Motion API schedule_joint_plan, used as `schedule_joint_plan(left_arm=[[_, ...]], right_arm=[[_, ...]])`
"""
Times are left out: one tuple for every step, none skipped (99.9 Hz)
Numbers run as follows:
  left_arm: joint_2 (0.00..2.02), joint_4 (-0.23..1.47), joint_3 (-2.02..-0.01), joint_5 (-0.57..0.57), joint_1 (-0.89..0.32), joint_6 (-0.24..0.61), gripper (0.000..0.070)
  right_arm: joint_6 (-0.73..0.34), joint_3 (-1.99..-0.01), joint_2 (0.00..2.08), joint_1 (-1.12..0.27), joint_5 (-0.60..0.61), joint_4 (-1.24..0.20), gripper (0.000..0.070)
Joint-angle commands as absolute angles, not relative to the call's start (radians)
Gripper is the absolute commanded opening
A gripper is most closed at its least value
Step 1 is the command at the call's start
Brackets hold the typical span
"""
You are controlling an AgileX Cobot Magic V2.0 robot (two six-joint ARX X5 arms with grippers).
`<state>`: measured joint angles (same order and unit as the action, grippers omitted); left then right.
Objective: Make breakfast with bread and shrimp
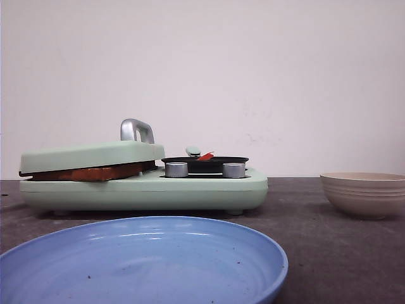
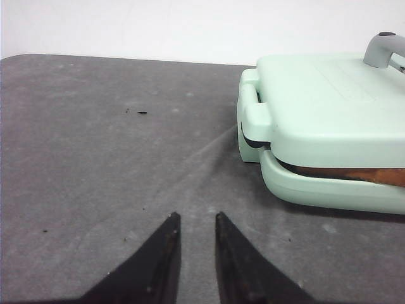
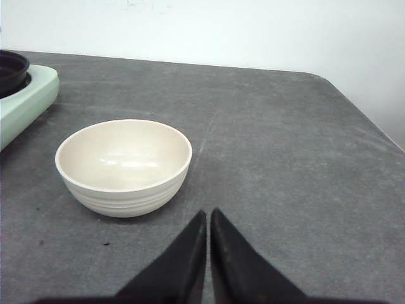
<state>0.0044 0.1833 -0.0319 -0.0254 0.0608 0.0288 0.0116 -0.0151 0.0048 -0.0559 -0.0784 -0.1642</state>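
Observation:
A mint-green breakfast maker [image 1: 145, 187] stands on the table. Its lid [image 1: 92, 155] is down over the bread [image 1: 92, 173], of which only the brown crust edge shows in the gap; the crust also shows in the left wrist view [image 2: 354, 174]. The shrimp [image 1: 205, 156], a small red piece, lies in the black pan [image 1: 205, 164] on the maker's right side. My left gripper [image 2: 195, 218] hangs over bare table left of the maker, jaws slightly apart and empty. My right gripper [image 3: 208, 214] is shut and empty, beside the cream bowl [image 3: 123, 166].
A blue plate [image 1: 142, 263] lies at the front of the table. The cream bowl [image 1: 364, 193] stands to the right of the maker. Two silver knobs [image 1: 176, 169] sit on the maker's front. The lid has a silver handle [image 1: 136, 130].

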Motion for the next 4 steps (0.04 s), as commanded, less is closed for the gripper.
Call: schedule_joint_plan(left_arm=[[0.003,0.187,-0.014,-0.025,0.060,0.035,0.0016],[0.003,0.187,-0.014,-0.025,0.060,0.035,0.0016],[0.003,0.187,-0.014,-0.025,0.060,0.035,0.0016],[0.003,0.187,-0.014,-0.025,0.060,0.035,0.0016]], right_arm=[[0.019,-0.012,0.004,-0.054,-0.079,-0.158,0.0001],[0.019,-0.012,0.004,-0.054,-0.079,-0.158,0.0001],[0.019,-0.012,0.004,-0.054,-0.079,-0.158,0.0001],[0.019,-0.012,0.004,-0.054,-0.079,-0.158,0.0001]])
